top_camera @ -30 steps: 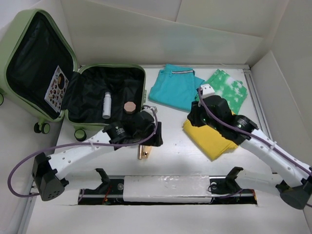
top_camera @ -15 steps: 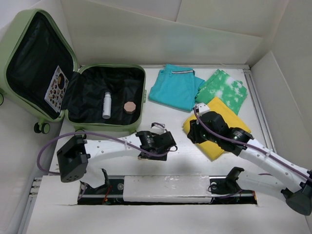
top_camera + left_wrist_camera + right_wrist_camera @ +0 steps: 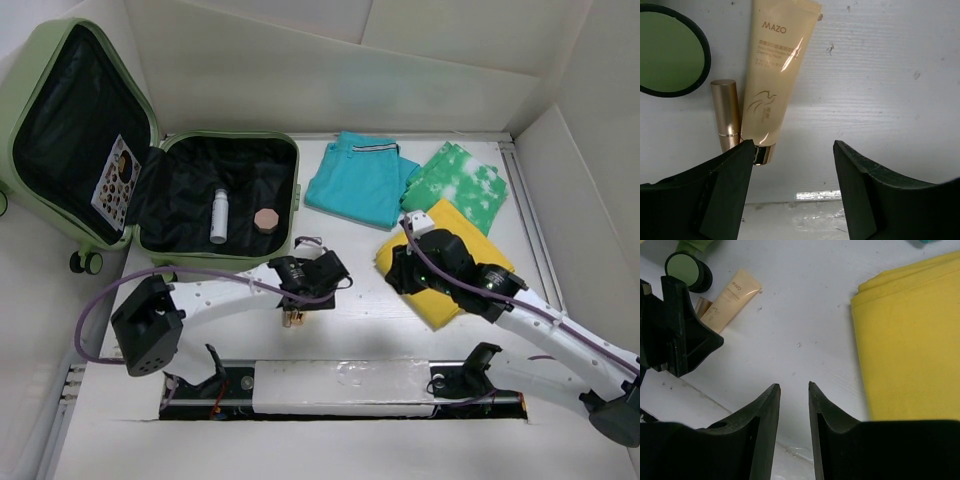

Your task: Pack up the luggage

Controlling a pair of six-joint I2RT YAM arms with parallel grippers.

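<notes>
The left hand (image 3: pixel 792 147) hangs over the cream tube (image 3: pixel 772 80) and gold lipstick (image 3: pixel 726 112) on the counter (image 3: pixel 880 75). Its fingers are wide apart and empty, probably lined up to take the tube by its cap end. The right hand (image 3: pixel 794 386) is narrow and empty, with the folded yellow cloth (image 3: pixel 910 340) just to its right. The luggage (image 3: pixel 200 258) lies open beyond the left hand, with a sage-green shell, black lining and a white bottle (image 3: pixel 219 215) inside.

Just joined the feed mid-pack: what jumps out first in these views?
The luggage lies open at far left, a white bottle inside. Folded at right lie a teal cloth, a green-white cloth and a yellow cloth; the left gripper hangs open over a cream tube mid-table.
</notes>
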